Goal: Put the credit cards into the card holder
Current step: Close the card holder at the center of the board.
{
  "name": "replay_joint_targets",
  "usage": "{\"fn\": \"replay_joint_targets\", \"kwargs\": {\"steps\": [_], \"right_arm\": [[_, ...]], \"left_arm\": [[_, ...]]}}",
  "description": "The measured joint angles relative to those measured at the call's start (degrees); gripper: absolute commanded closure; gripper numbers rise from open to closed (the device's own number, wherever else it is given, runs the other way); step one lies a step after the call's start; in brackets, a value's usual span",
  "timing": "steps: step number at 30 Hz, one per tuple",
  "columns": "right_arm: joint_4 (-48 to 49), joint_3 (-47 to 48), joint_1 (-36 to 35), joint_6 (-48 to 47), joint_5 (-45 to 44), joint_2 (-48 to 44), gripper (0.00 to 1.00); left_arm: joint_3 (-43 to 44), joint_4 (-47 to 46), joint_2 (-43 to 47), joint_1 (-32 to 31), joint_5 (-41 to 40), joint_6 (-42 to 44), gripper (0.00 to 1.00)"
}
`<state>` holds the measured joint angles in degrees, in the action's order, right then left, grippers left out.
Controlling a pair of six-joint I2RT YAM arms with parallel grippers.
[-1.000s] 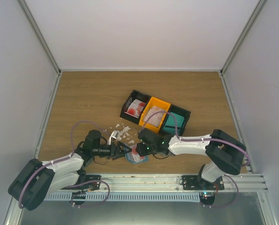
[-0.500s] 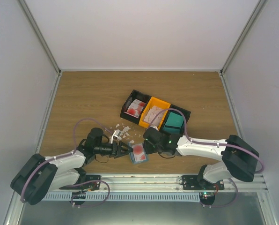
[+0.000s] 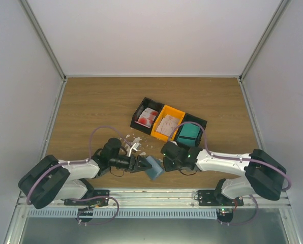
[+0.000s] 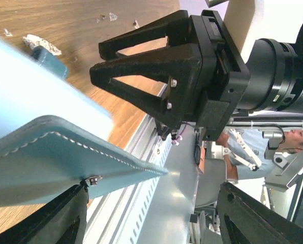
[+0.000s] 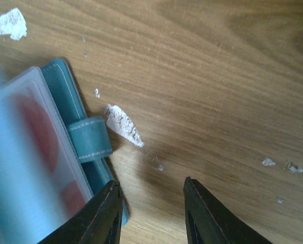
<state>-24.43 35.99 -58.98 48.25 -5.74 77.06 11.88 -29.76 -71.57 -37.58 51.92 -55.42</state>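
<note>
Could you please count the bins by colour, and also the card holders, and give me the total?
Black bins: 2
Orange bin: 1
Card holder: 1
Total: 4

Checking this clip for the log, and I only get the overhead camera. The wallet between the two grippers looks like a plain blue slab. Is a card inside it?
Observer: Yes. The right wrist camera shows a card with red print lying inside the wallet.
Operator: Is it folded shut?
Observer: Not flat. The left wrist camera shows its stitched cover raised at an angle, with the snap stud unfastened.
Operator: Is the right gripper clamping it?
Observer: No. The right gripper has its fingers apart over the tabletop, beside the wallet's strap.
</note>
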Motion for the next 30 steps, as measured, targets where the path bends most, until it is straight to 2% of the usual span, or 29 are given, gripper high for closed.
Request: {"fn": "replay_joint_targets", "kwargs": {"steps": [6, 17, 23, 30], "right_arm": [[-0.13, -0.09, 0.02, -1.77, 3.17, 1.14, 0.68], [3.74, -0.09, 0.13, -6.21, 11.21, 3.74, 0.73], [6.12, -0.11, 0.07, -7.96, 13.97, 4.52, 0.75], [5.05, 0.28, -0.15, -7.85, 10.14, 3.45, 0.73]], "left_arm": [[1.31, -0.66, -3.06, -1.95, -3.32, -0.26, 0.38], [3.45, 2.97, -5.84, -2.03, -9.73, 2.19, 0.45], [6.75, 12.07, -3.61, -2.03, -15.02, 6.23, 0.46], [10.4, 21.66, 1.03, -2.03, -20.15, 11.17, 0.44]]}}
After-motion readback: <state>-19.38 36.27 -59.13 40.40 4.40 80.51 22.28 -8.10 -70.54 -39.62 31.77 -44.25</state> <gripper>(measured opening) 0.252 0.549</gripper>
